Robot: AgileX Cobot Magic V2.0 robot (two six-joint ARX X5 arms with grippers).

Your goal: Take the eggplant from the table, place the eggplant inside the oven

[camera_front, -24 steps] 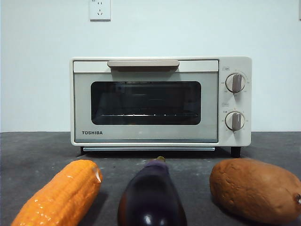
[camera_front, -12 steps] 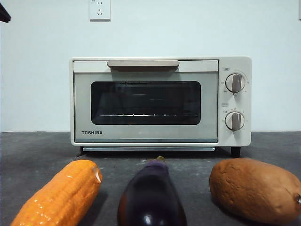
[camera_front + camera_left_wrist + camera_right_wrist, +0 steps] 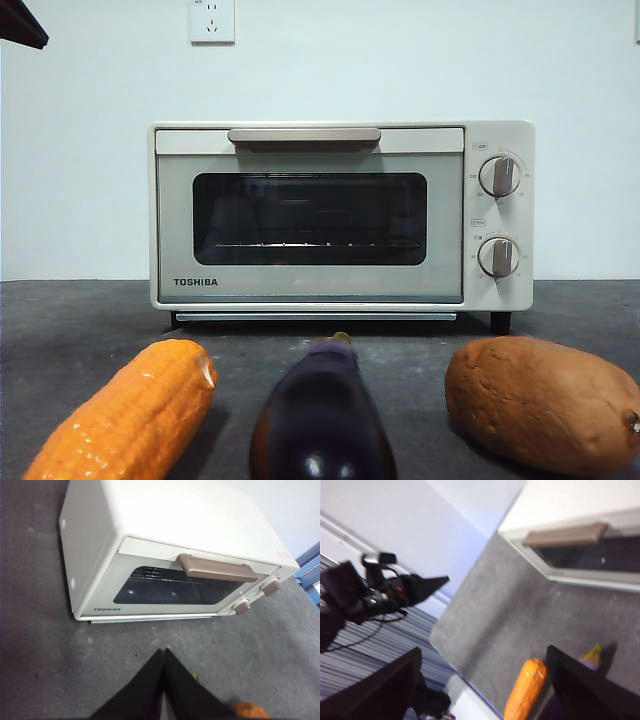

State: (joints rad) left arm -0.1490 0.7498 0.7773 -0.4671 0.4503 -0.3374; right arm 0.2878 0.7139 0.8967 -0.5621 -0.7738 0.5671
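Note:
The glossy dark purple eggplant [image 3: 322, 415] lies on the grey table [image 3: 70, 330] in the front view, stem toward the oven. Its stem and part of its body show in the right wrist view. The cream Toshiba oven [image 3: 340, 215] stands behind it with the door closed; the left wrist view looks down on the oven [image 3: 170, 540]. My left gripper [image 3: 164, 651] is shut and empty, high above the table off to the left of the oven. My right gripper [image 3: 484, 650] is open and empty, well above the vegetables.
An orange corn cob [image 3: 130, 415] lies left of the eggplant and a brown sweet potato [image 3: 545, 400] right of it. The corn cob [image 3: 525, 695] also shows in the right wrist view. A black arm tip [image 3: 20, 25] sits in the front view's top left corner.
A black arm tip has come into the front view's top left corner and grown larger. The oven and vegetables have not moved.

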